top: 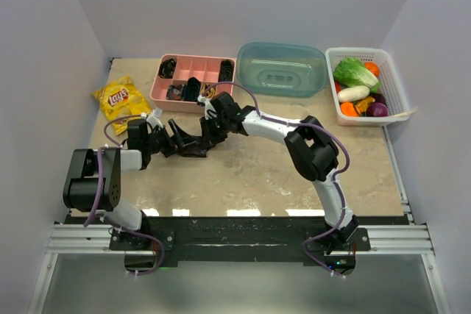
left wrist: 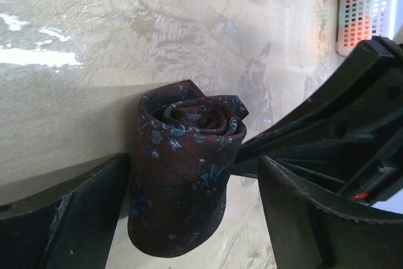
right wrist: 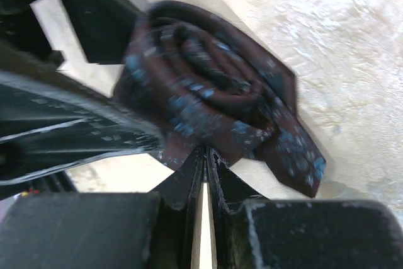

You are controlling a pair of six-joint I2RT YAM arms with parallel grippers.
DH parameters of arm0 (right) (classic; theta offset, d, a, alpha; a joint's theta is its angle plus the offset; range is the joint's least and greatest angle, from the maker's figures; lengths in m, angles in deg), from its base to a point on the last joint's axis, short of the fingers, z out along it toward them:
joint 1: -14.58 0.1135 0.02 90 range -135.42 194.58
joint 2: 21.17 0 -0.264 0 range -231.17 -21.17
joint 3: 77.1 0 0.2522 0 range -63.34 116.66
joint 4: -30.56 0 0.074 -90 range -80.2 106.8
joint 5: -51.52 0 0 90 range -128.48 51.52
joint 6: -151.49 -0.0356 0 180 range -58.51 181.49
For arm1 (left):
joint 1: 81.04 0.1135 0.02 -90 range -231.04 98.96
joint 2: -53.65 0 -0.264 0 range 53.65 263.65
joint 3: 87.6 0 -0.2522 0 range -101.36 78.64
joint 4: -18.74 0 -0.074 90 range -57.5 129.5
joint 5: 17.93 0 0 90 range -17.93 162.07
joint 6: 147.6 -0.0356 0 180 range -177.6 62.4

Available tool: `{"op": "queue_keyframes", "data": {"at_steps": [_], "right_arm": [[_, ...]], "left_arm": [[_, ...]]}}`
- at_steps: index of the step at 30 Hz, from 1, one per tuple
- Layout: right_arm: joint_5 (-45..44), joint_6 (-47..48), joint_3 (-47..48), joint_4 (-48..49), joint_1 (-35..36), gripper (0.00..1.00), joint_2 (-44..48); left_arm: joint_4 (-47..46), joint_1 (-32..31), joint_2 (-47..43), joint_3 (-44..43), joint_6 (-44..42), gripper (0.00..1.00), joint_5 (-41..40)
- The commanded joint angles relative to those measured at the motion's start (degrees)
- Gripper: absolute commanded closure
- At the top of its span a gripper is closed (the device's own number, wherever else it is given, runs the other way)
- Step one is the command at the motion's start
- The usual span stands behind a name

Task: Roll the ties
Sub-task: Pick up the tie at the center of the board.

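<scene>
Rolled tie (left wrist: 179,218) sits at nine o'clock from the centre of the table (top: 257,174), between the wide-open jaws of the left gripper (left wrist: 195,163). The right gripper (right wrist: 204,155) is closed, tips against the coil. An off-centre squeeze could tip or unwind it. Only the right wrist view shows the pointed end free at four o'clock; the top view hides the roll.

a: do both arms match?
b: yes. the left arm (top: 92,182), lower left of the top view, is a black boxy joint with white links. the right arm (top: 313,154), right of centre, looks the same.
a: wiring?
b: thin purple cables (top: 98,185) trail along each, down to black bases (top: 338,237) at the bottom.
a: and the ends?
b: the left gripper (left wrist: 192,174) has matte black fingers (left wrist: 315,218), scuffed pale and finely toothed along one edge. the right gripper (right wrist: 204,162) is equally black and worn.
</scene>
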Motion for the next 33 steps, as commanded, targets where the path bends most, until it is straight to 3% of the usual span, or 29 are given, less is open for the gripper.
{"op": "queue_keyframes", "data": {"at_steps": [1, 7, 13, 23, 28, 29, 30, 33], "right_arm": [[-2.87, 1.02, 0.73, 0.21, -0.04, 0.91, -0.48], [-2.70, 0.93, 1.17, 0.12, -0.48, 0.91, -1.44], [-0.33, 0.93, 1.69, 0.65, -1.18, 0.91, -1.71], [2.39, 0.23, 2.57, 1.79, -1.80, 0.91, -1.45], [5.03, -1.08, 1.53, 3.02, -4.25, 0.90, 1.89], [5.56, -1.52, 0.91, 4.33, -4.95, 0.88, 3.72], [6.95, -1.88, 0.38, 5.13, -5.66, 0.75, 4.78], [9.59, -1.97, -1.11, 6.89, -8.29, 0.48, 8.30]], "left_arm": [[-0.16, 0.20, 2.88, 2.08, -1.17, 0.14, 0.46], [-4.37, 0.02, 5.17, 2.52, -1.00, 0.23, 4.15], [-14.82, -0.15, 6.84, 4.80, 3.21, 0.28, 6.87], [-24.68, -1.30, 8.86, 5.59, 7.44, 0.57, 9.60], [-27.40, -1.30, 6.93, 6.04, 8.93, 0.59, 9.95], [-27.58, -1.30, 6.32, 5.95, 9.11, 0.59, 10.04], [-27.58, -1.30, 5.18, 5.77, 9.20, 0.60, 10.13], [-26.18, -1.30, 2.54, 4.37, 9.37, 0.60, 10.56]]}}
